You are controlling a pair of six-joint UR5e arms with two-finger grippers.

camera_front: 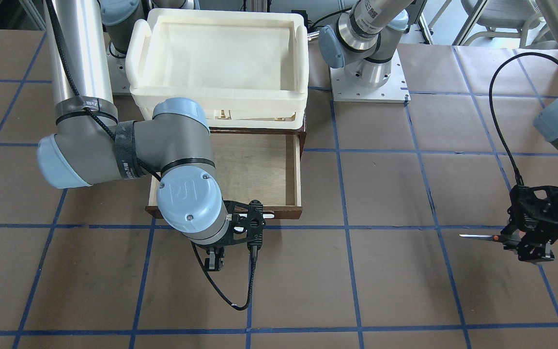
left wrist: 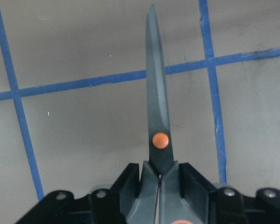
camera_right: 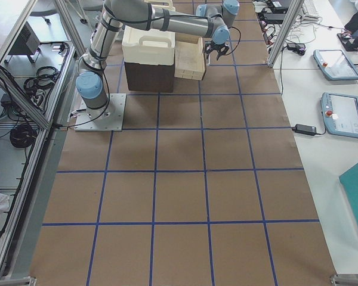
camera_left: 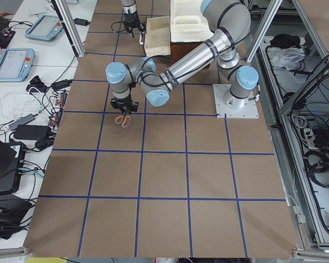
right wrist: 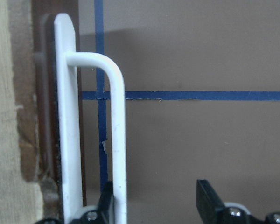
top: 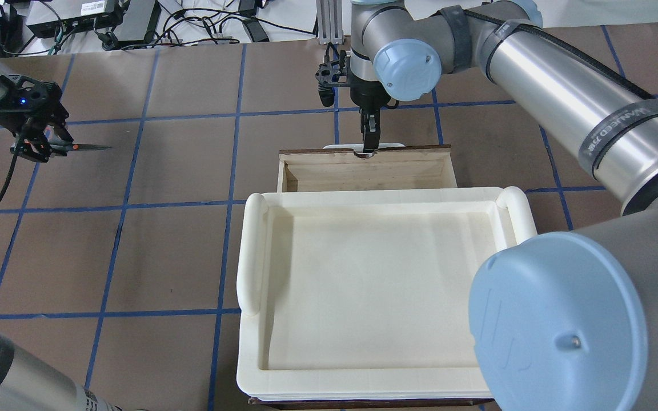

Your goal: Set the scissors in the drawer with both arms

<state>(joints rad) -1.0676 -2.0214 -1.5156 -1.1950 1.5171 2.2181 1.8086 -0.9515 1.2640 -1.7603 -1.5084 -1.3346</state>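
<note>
My left gripper is shut on the grey handles of the scissors and holds them well above the table, far to the left of the drawer. In the left wrist view the blades point straight out, closed, with the orange pivot showing. The dark brown drawer is pulled open and its pale plywood inside shows nothing in it. My right gripper is at the drawer's white bar handle. Its jaws are open, with the bar between them, close to one finger.
A cream-white plastic tray sits on top of the cabinet behind the open drawer and shows nothing in it. The right arm's elbow hangs over the drawer's side. Brown table with a blue tape grid lies between the scissors and the drawer.
</note>
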